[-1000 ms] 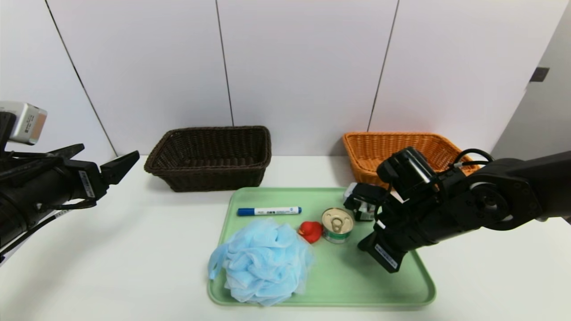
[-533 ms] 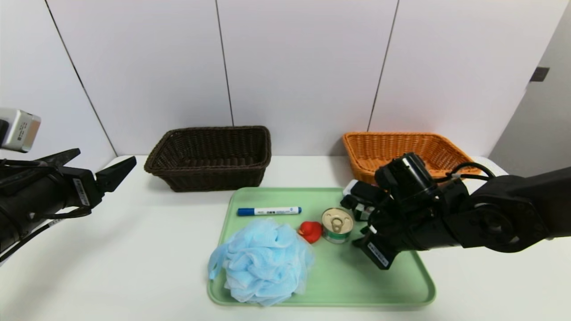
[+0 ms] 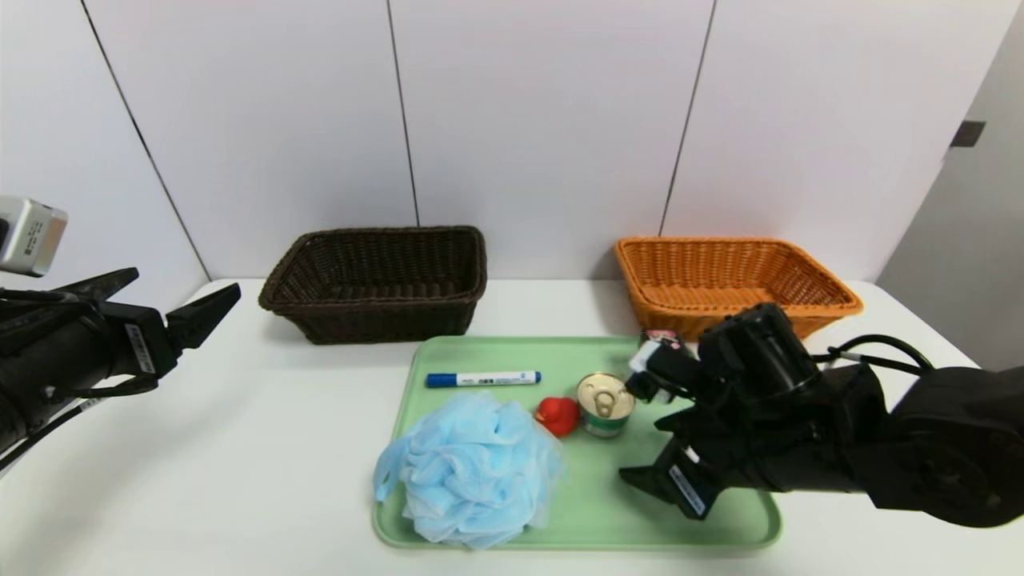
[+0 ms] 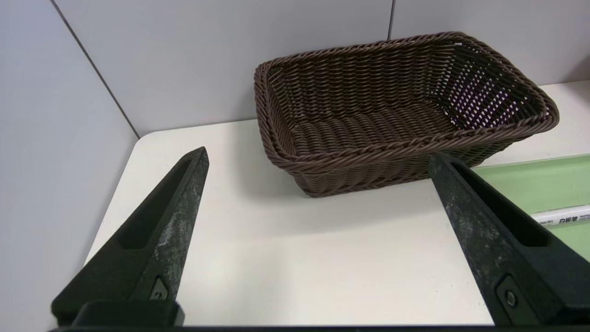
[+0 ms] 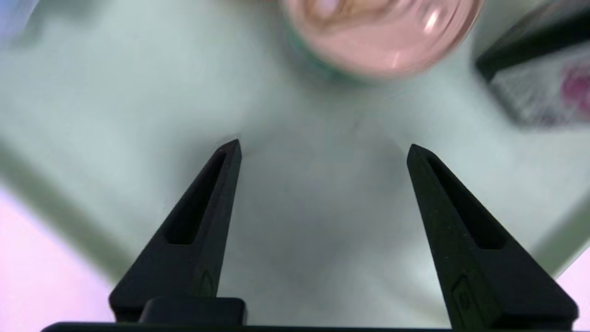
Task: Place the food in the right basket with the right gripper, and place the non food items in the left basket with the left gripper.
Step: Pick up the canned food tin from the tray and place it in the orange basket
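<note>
Two grippers spread wide, left gripper [image 3: 172,308] parked at 9 o'clock beside brown basket [image 3: 376,282], marker [image 3: 482,378], sponge [image 3: 470,470], duck [image 3: 557,415] and can [image 3: 606,404] on green tray [image 3: 600,512], right gripper [image 3: 652,468] low over tray at 4 o'clock of can, orange basket [image 3: 732,280] at 1 o'clock.

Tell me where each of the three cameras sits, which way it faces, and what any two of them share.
Head view: from the robot's head, looking forward and down at the green tray and both baskets; both arms show, the left tool parked at the left.
Left wrist view: on the left arm, facing the brown basket; its open fingers frame the shot.
Right wrist view: on the right arm, looking down at the tray past the open right tool.
Shared: the can appears in the head and right wrist views.
</note>
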Robot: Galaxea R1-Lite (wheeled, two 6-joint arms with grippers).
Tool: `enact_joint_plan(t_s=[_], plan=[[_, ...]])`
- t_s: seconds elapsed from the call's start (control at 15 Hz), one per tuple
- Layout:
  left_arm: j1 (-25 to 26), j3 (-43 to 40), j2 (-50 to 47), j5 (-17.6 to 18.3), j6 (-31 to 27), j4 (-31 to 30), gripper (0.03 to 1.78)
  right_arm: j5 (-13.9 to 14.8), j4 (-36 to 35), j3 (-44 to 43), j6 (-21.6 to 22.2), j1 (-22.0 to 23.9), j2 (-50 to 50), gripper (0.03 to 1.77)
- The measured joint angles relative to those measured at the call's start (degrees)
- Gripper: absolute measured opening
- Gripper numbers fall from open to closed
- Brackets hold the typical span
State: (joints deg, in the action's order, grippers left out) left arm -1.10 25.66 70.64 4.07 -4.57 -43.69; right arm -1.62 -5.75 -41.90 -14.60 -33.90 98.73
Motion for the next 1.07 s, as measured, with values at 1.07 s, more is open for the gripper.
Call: enact_joint_plan(t_s=[1.07], plan=[[0.0,-4.5,-3.9,-0.4,0.0,0.3,1.69,7.0,-55.6,16.1,5.3,0.2,13.1,1.6]])
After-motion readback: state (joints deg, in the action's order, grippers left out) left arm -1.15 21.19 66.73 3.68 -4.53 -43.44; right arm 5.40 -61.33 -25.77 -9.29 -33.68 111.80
